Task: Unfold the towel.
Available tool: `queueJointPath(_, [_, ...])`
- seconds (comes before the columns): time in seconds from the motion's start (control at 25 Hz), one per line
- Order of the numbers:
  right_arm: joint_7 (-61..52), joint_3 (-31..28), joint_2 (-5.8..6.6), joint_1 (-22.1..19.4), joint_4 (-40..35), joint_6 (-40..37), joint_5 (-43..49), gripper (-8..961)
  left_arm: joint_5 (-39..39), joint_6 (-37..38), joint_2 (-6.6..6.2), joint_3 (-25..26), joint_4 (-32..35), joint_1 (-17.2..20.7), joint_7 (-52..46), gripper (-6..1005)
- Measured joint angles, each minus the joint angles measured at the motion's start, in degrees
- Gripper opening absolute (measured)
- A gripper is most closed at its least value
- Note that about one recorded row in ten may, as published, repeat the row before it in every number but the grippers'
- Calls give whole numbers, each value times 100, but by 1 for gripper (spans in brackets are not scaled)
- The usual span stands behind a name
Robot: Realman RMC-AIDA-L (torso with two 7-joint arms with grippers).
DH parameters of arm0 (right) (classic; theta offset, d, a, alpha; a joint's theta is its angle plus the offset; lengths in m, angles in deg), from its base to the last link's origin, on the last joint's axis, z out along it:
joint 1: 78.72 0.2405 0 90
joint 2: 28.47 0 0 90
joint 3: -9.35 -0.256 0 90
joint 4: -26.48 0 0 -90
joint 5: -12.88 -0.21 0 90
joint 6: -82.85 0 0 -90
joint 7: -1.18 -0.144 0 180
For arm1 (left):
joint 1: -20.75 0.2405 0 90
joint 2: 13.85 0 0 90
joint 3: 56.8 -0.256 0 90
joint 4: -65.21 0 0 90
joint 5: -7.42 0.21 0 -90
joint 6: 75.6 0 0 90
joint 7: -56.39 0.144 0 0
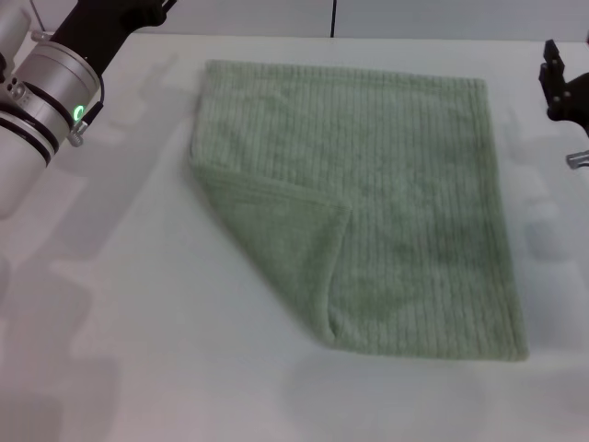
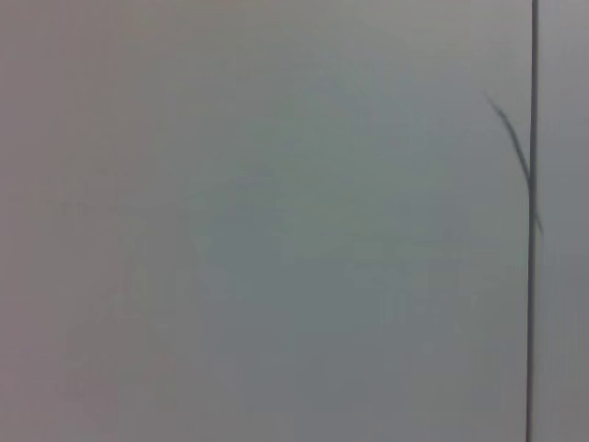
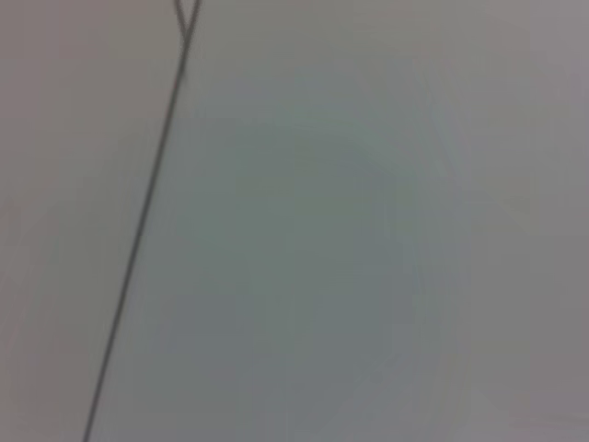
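The pale sage-green ribbed towel (image 1: 396,203) lies flat on the white table (image 1: 138,322) in the head view. Its near left corner is folded over onto the cloth as a triangular flap (image 1: 276,235). My left arm (image 1: 55,87) is raised at the far left, well clear of the towel, and its gripper is partly in view, its fingertips out of the picture. My right gripper (image 1: 563,85) shows partly at the far right edge, apart from the towel's far right corner. Neither wrist view shows the towel or any fingers.
The table's far edge (image 1: 368,39) runs just behind the towel. Both wrist views show only a pale blank surface crossed by a thin dark line (image 2: 532,221) (image 3: 138,239).
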Motion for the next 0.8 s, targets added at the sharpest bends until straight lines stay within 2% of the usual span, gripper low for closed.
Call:
queueJointPath(0.12, [0,12,-2,-29,-170,-161,0,516,0,0,0,0,-6,9,1,805])
queueJointPath(0.2, [0,-16,8,-75,-555,-713,-1,513,0,1,0,0,-10,13,1,805])
queueJointPath(0.24, [0,-16,8,-75,-555,-713,-1,477,0,-18,0,0,-17,35,2,805])
queueJointPath(0.36, [0,-128,30,-101,-945,-1436,-8,367,0,-24,-2,0,-19,44,3,805])
queueJointPath(0.4, [25,-247,34,-119,-1179,-1892,-8,331,0,-30,-6,0,-25,63,4,805])
queueJointPath(0.44, [25,-247,34,-119,-1179,-1892,-8,289,0,-30,-6,0,-25,63,4,805])
queueJointPath(0.52, [120,-439,37,-157,-1593,-2699,-8,204,0,-32,-7,0,-26,75,4,805])
queueJointPath(0.56, [120,-439,37,-157,-1593,-2699,-8,161,0,-33,-7,0,-26,80,4,805])
queueJointPath(0.6, [209,-625,46,-208,-1933,-3322,-8,119,0,-34,-10,0,-26,87,4,805])
queueJointPath(0.64, [209,-625,46,-208,-1933,-3322,-8,89,0,-34,-10,0,-26,87,4,805])
queueJointPath(0.76, [485,-971,45,-306,-2503,-4288,-8,-1,0,-35,-15,0,-26,92,4,805])
queueJointPath(0.8, [676,-1208,20,-368,-2841,-4822,-7,-1,0,-36,-22,0,-26,97,5,805])
